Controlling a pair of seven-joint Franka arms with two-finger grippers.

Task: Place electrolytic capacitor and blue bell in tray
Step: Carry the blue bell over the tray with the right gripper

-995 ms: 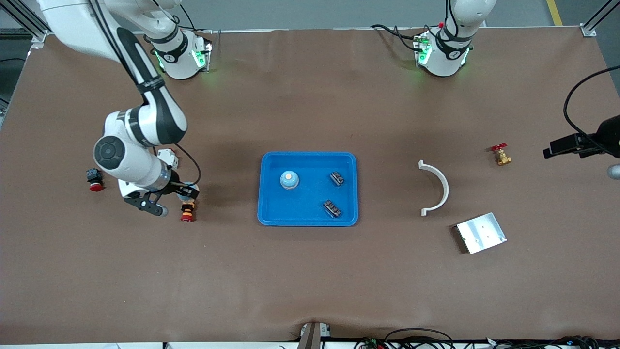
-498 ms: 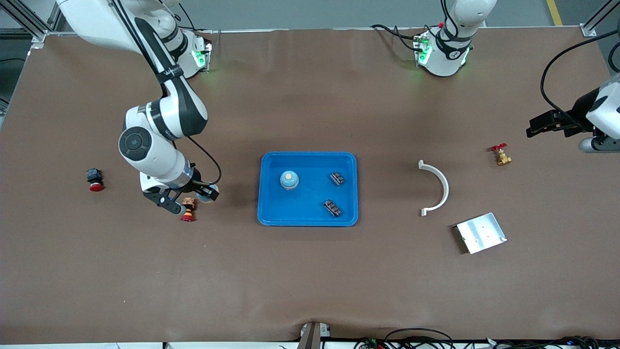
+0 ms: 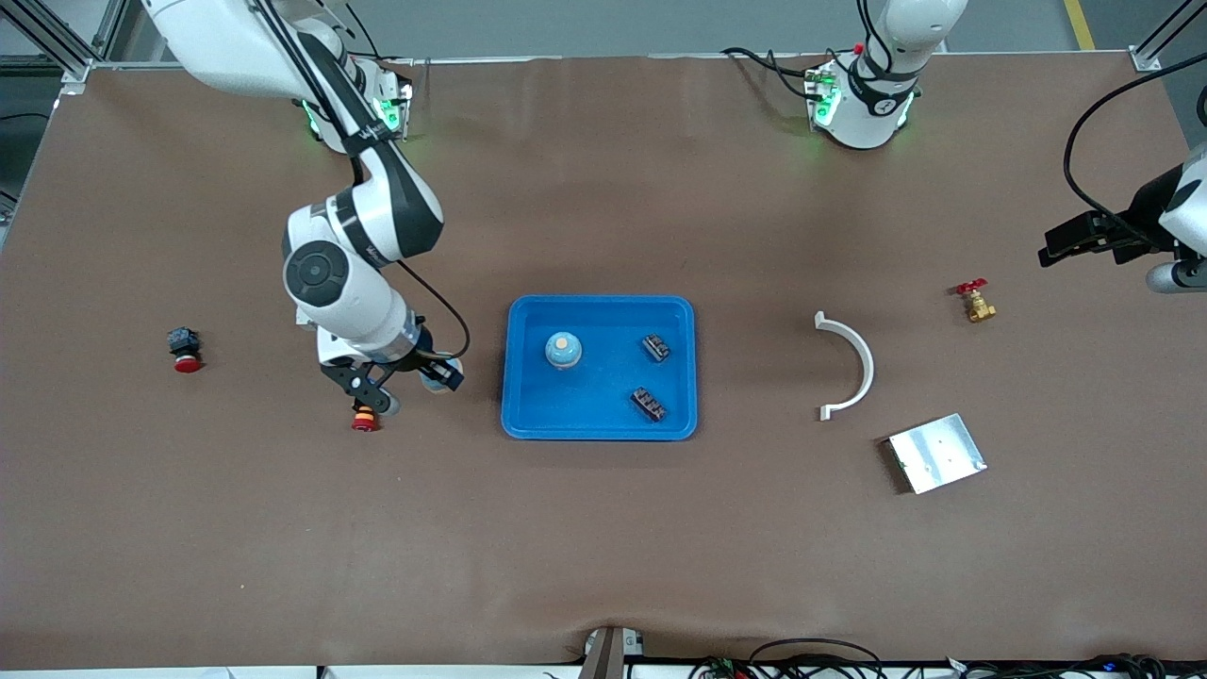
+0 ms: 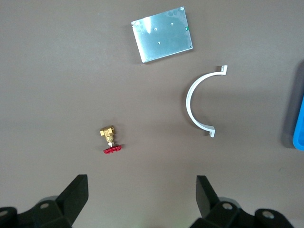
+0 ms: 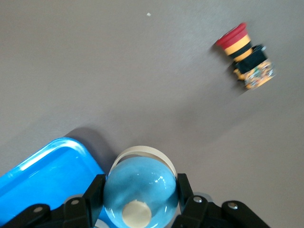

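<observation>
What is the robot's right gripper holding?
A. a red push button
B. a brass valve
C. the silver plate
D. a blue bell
D. In the right wrist view the right gripper is shut on the round blue bell, up in the air beside the blue tray.

Brown table cover, grey floor, aluminium frame posts at corners

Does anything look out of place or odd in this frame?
One thing: the tray already holds a blue bell, yet the right end effector carries another blue bell toward it. One red pushbutton lies tipped on its side.
</observation>
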